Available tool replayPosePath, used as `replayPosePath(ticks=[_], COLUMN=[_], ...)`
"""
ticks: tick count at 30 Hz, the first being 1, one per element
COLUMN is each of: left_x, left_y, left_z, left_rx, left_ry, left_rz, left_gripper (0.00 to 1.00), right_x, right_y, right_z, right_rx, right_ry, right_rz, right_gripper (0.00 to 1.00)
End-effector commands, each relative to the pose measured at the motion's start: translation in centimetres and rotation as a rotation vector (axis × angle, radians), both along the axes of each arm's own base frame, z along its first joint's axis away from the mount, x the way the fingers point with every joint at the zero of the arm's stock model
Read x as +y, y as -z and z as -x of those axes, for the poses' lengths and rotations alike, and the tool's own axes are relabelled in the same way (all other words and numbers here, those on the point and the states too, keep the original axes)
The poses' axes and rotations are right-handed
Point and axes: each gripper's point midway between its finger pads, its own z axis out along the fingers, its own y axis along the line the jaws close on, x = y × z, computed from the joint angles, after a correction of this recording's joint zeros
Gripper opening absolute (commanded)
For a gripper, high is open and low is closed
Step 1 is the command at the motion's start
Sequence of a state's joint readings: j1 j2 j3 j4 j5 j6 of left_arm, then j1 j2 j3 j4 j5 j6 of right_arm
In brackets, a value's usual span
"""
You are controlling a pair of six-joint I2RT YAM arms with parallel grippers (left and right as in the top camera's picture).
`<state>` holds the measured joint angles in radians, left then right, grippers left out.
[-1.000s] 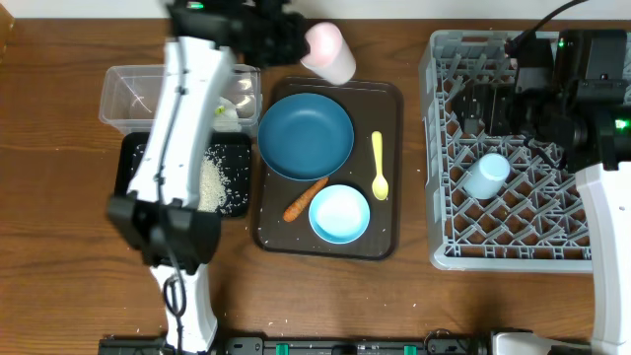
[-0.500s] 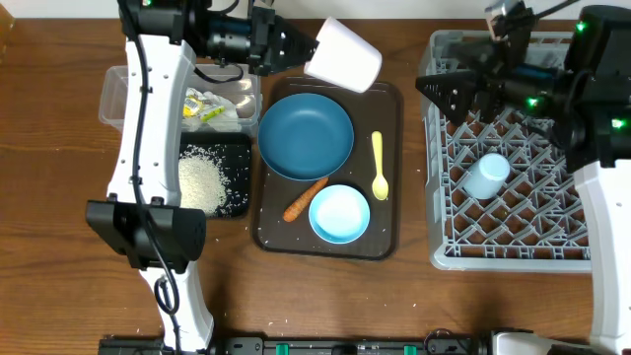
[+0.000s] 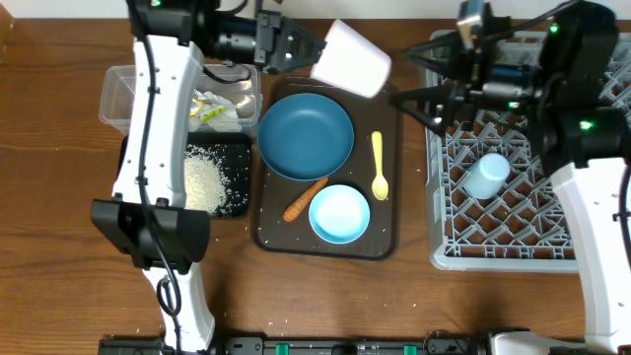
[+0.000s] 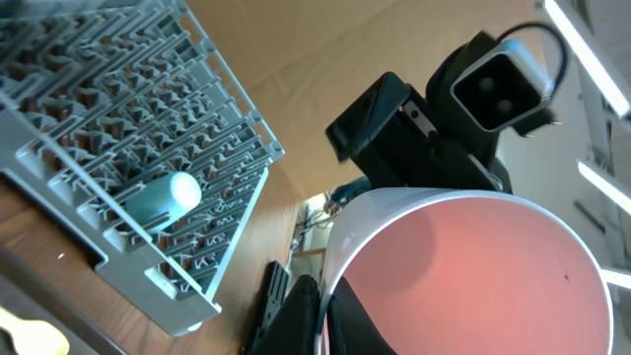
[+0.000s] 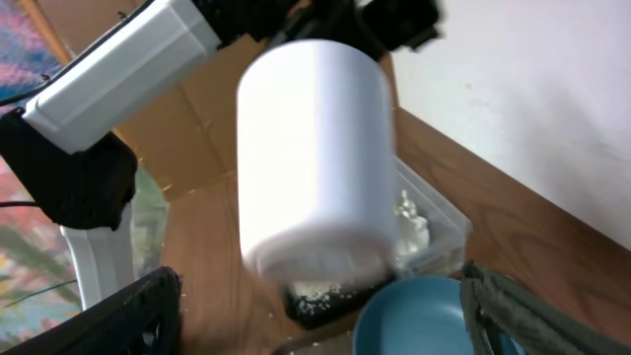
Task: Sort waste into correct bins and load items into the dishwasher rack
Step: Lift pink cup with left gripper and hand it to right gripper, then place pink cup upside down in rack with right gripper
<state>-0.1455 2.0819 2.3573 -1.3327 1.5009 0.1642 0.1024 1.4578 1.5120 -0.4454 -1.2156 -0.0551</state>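
My left gripper [image 3: 299, 47] is shut on the rim of the pink cup [image 3: 351, 57], held tilted in the air above the top edge of the brown tray. In the left wrist view its fingers [image 4: 301, 320] pinch the cup's wall, and the pink inside [image 4: 473, 266] faces the camera. My right gripper [image 3: 422, 79] stands open just right of the cup, at the dishwasher rack's [image 3: 463, 247] left edge. The cup [image 5: 315, 158] fills the space ahead of its spread fingers [image 5: 128, 311]. A light blue cup [image 3: 486, 176] lies in the rack. The blue plate [image 3: 306, 136], yellow spoon [image 3: 379, 165], carrot [image 3: 305, 199] and bowl [image 3: 339, 214] lie on the tray.
The clear tub [image 3: 123, 94] at the back left holds crumpled paper and wrapper scraps [image 3: 210, 106]. In front of it the black tray [image 3: 237, 148] holds rice [image 3: 202, 182]. The brown serving tray [image 3: 389, 227] sits between the bins and the rack.
My left arm has carried the cup to the right. My right gripper has come left out of the rack toward the cup.
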Motion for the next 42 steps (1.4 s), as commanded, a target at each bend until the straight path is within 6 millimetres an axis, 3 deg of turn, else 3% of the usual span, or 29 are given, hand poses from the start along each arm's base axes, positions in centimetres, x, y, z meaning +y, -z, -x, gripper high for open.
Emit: replayPosePath(ticks=[1,7,11,17,24,27,35,42], left_x=[-1.3,-2.5,-2.9,-2.9,-2.9,-2.8,-2.0,1.3], left_y=[0.0,0.0,0.0,0.0,0.0,0.7,4.4,9.6], left_z=[0.5,1.3,1.6,1.6,1.5,1.2,-0.7,-3.2], left_rx=[-0.038,-0.038,-0.038,-0.039,-0.04,-0.046,-0.079,-0.106], left_ry=[0.039,0.069,0.08,0.081,0.08,0.062,-0.04,-0.192], left_rz=[0.01,0.011,0.011,0.011,0.01,-0.031,-0.255,-0.61], left_gripper=[0.06,0.06,0.06,0.06,0.07,0.13,0.27,0.3], right_x=[1.3,2.8,3.2,3.3,3.2,3.1,-0.9,-7.2], right_y=[0.3,0.2,-0.1,-0.1,0.0,0.0,2.7,6.1], right_z=[0.0,0.3,0.4,0.5,0.5,0.3,-2.6,-3.7], right_rx=[0.029,0.0,-0.019,-0.017,-0.013,-0.012,0.126,0.335], right_ry=[0.01,0.001,-0.01,-0.011,-0.011,-0.001,0.229,0.549], right_rz=[0.01,0.021,0.016,0.016,0.017,0.02,0.097,0.212], right_gripper=[0.89,0.88,0.81,0.65,0.6,0.6,0.6,0.62])
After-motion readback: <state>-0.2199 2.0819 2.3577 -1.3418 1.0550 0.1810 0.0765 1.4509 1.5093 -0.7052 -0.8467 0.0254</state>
